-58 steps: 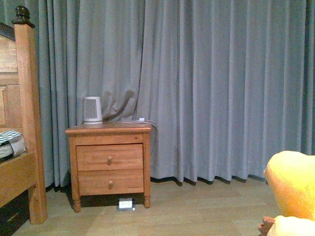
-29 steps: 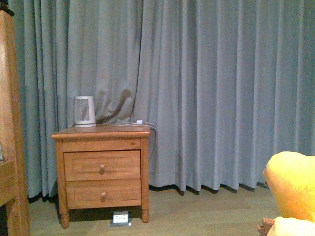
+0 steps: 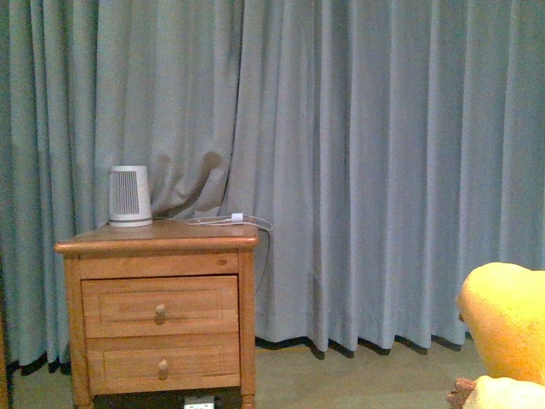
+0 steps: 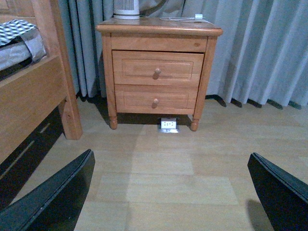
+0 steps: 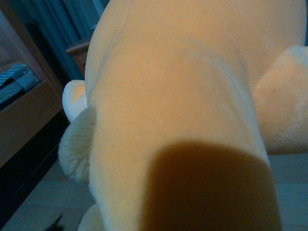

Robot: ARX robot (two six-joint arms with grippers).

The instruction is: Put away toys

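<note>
Plush toy (image 3: 508, 328): orange-yellow and plump, in the lower right corner of the front view, cut off by the frame edge, well apart from the nightstand and off to its right
Cream patch (image 3: 511, 394): paler part of the plush toy at the very bottom edge, under the orange bulk, with a small brown bit (image 3: 460, 392) just beside it
Right wrist view: almost wholly filled by the plush toy, very close to the lens; a fuzzy cream lobe at one side and a dark shaded area over the nearest part
Right gripper: not made out in any view; spread or pressed together, impossible to tell
Left gripper (image 4: 171, 154): black fingers (image 4: 62, 192) spread wide, only bare floor showing between them, pointed toward the nightstand and well short of it
Nightstand (image 3: 162, 315): wooden, on short turned legs, standing against the curtain, two drawers one above the other, both closed, each with a round knob
White device (image 3: 129, 196): small, slatted, upright on the nightstand top near its back left corner
Cable (image 3: 230, 220): thin and white, lying on the top beside the device, ending at the right edge
Socket strip (image 4: 169, 124): white, on the floor under the nightstand front, between its legs
Curtain (image 3: 366, 153): grey-blue, in heavy folds down to the floor, across the whole back
Bed frame (image 4: 33, 96): wooden, just beside the nightstand in the left wrist view, checked bedding (image 4: 19, 36) on it
Floor (image 4: 163, 178): light wooden boards
</note>
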